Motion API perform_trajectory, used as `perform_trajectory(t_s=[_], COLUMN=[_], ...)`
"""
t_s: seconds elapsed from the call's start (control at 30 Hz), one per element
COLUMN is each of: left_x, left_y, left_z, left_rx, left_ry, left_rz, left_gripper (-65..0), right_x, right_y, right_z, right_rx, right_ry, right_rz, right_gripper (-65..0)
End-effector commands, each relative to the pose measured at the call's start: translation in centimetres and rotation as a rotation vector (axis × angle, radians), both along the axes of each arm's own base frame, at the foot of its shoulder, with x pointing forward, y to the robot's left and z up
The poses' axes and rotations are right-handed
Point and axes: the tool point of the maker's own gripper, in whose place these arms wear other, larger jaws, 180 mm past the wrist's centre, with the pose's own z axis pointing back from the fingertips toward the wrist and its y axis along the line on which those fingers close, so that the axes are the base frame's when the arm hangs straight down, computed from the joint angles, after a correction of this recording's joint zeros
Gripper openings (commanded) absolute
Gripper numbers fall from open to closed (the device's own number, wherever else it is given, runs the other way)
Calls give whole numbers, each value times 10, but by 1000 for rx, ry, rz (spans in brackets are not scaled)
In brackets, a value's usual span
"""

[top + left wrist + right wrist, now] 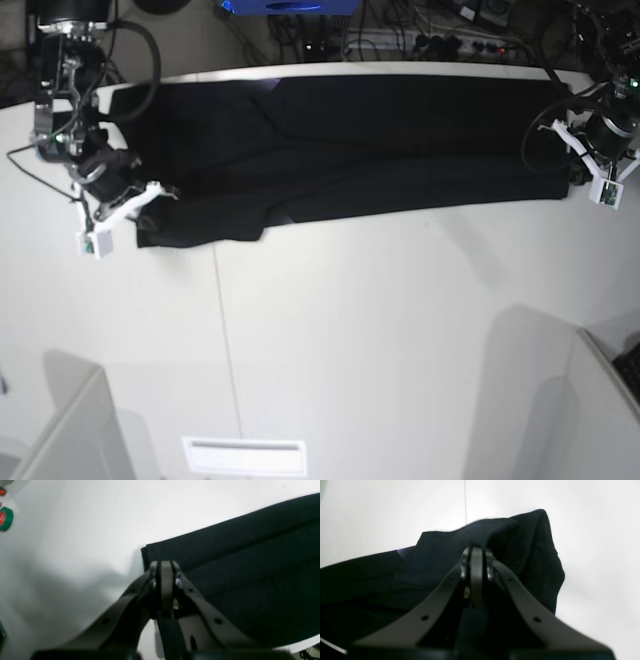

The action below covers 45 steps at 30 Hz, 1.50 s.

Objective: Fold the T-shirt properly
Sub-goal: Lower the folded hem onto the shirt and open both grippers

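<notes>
The T-shirt [360, 150] lies long across the far counter [350, 330]. It looks soft and floppy. The left end effector [165, 566] and right end effector [476, 552] pinch its end corners, good spots to hold.

T-shirt [350, 150] stretched across far part of table [350, 330]; right gripper [150, 205] at its end on base view's left, left gripper [578, 165] at opposite end; tape roll [5, 518] on table, well apart from shirt.
</notes>
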Motion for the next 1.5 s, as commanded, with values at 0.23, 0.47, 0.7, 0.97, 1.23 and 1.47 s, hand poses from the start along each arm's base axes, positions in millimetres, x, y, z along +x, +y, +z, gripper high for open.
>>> perform_trajectory(t_s=[0.23, 0.47, 0.7, 0.97, 1.23, 1.47], left_x=[-12, -19, -29, -45, -66, -66], left_y=[28, 31, 31, 31, 30, 32], left_z=[20, 17, 12, 4, -6, -6], left_rx=[77, 81, 85, 85, 86, 87], left_ry=[-12, 15, 49, 97, 163, 163], left_rz=[21, 34, 32, 31, 24, 28], left_gripper=[-650, -650, -650, -650, -650, -650], right_x=[1, -9, -29, -46, -64, -57], right_y=[-19, -7, -2, -3, -3, 3], right_z=[20, 20, 8, -3, -14, 3], right_rx=[-3, 29, 38, 36, 33, 174], right_ry=[-22, 22, 66, 114, 164, 117], right_rz=[-55, -45, -44, -45, -45, -60], right_gripper=[-650, -650, -650, -650, -650, -650])
